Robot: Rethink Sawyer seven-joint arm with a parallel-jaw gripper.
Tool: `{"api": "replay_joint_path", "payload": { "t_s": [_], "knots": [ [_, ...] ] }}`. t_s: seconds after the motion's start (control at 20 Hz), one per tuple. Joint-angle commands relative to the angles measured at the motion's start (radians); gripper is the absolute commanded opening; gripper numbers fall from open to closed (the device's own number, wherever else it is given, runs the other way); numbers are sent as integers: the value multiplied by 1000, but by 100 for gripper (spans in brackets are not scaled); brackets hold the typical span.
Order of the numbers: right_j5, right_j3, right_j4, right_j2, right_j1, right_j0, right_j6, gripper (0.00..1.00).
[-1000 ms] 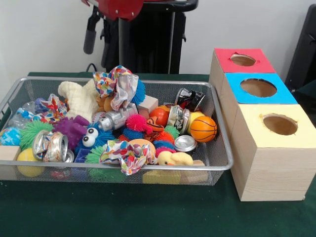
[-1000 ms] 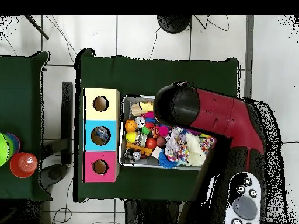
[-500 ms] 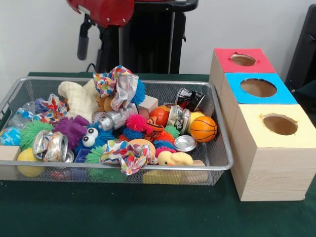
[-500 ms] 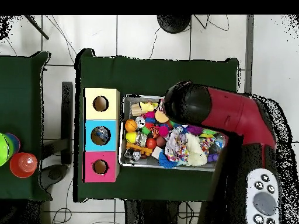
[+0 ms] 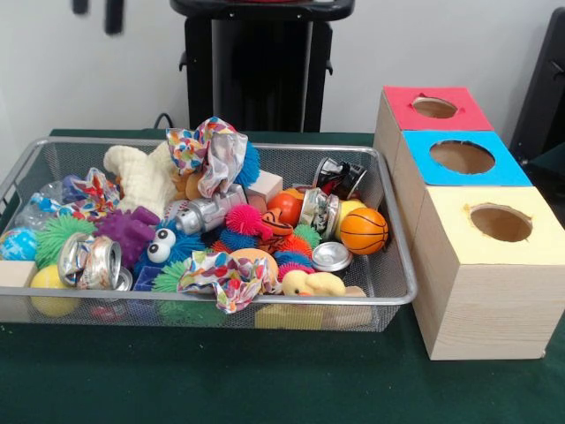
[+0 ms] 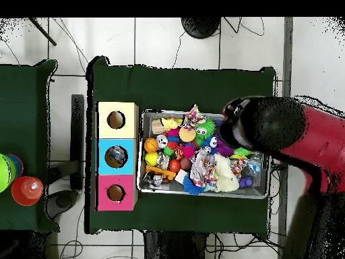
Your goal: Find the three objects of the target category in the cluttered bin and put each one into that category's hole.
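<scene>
Hanging at top edge, fingers (image 5: 97,11), spacing unclear; bin (image 5: 388,291) of toys well below.

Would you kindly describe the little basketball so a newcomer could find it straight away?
Start at the wire bin and go to its end nearest the three boxes. The basketball sits there against the mesh: orange, smooth, with black seam lines.

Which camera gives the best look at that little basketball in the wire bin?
The front view. There the basketball sits unobstructed near the bin's right end, with its black seams plain to see. The overhead view shows it only as a small orange spot at the bin's edge beside the blue box.
</scene>
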Motion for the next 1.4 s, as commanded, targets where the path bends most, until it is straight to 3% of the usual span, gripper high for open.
{"api": "replay_joint_path", "payload": {
  "t_s": [0.05, 0.4, 0.65, 1.15, 1.4],
  "knots": [
    [167, 64, -29, 83, -163, -103, -424, 100],
    [-15, 161, 4, 141, -126, -165, -431, 100],
    [-23, 205, -1, 148, -126, -182, -415, 100],
    [-164, 296, 39, 204, -111, -187, -323, 100],
    [-181, 309, -11, 193, -92, -164, -275, 100]
  ]
}}
